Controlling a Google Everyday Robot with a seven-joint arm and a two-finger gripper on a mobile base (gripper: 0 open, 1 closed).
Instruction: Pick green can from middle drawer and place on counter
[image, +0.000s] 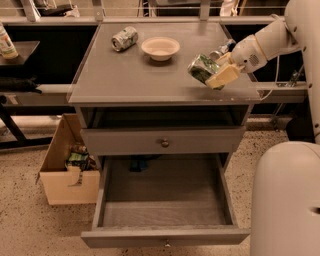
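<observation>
Your gripper (216, 76) is clamped on the green can (202, 67) — tilted, down by the tabletop (130, 75) at its 3 o'clock edge, clear of the open middle drawer (165, 200). Bring it upright, seat its base flat — then let go.

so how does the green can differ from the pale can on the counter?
Colour: the green can is green-and-white patterned; the pale can is silvery-white. Place: the green can is over the counter's right front, the pale can at its back left. State: the green can is tilted, held in the gripper there; the pale can lies free on its side. Both are small drink cans.
</observation>
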